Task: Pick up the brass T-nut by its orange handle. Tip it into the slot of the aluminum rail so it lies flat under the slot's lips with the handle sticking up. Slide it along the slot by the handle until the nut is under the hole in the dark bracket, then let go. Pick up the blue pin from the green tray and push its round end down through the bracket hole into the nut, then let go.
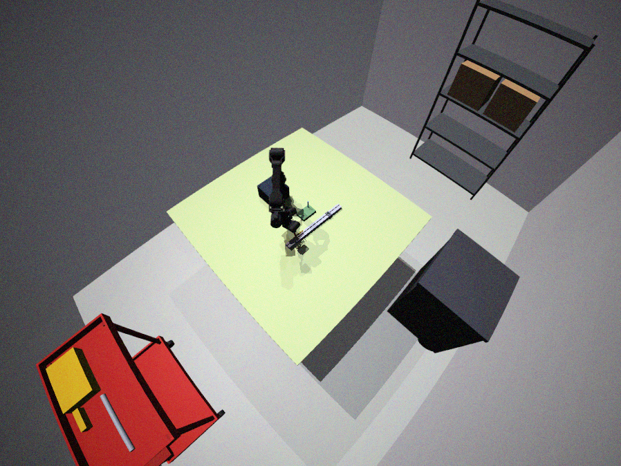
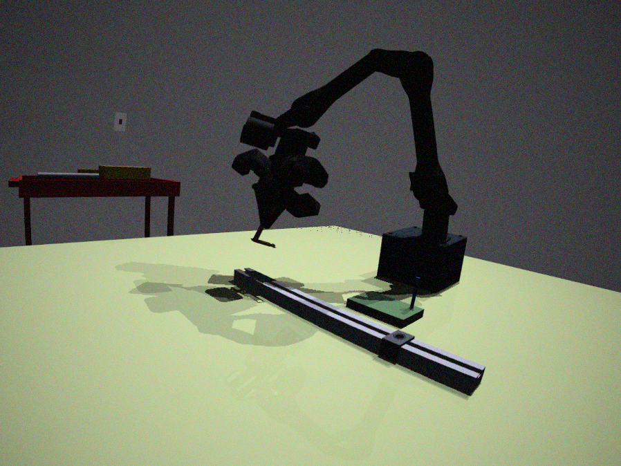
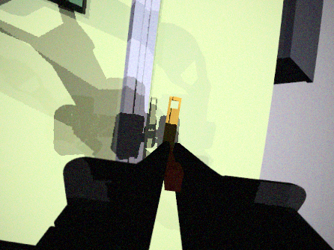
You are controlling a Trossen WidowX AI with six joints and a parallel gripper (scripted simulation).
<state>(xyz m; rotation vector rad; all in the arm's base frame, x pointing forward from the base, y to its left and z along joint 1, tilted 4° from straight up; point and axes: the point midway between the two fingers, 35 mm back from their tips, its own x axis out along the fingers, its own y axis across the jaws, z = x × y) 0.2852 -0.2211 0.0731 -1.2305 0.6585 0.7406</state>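
My gripper [image 2: 265, 225] [image 3: 171, 147] is shut on the orange handle of the brass T-nut [image 2: 264, 243] [image 3: 174, 112]. The gripper is tilted, and the nut hangs below the fingertips, in the air above the table near the far end of the rail in the exterior view. The aluminum rail [image 1: 314, 226] [image 2: 321, 313] [image 3: 141, 51] lies on the table with its slot facing up. The dark bracket [image 1: 328, 213] [image 2: 400, 337] sits across the rail, its hole on top. The blue pin [image 1: 308, 204] [image 2: 414, 292] stands upright in the green tray [image 1: 304, 214] [image 2: 377, 303] [image 3: 76, 1].
The arm's dark base [image 1: 265, 190] [image 2: 421, 261] stands behind the tray on the pale green table [image 1: 301, 321] [image 2: 150, 401]. A red cart [image 1: 165, 381] [image 2: 100, 189], a dark cabinet [image 1: 466, 281] and a shelf rack [image 1: 501, 95] stand away from the table.
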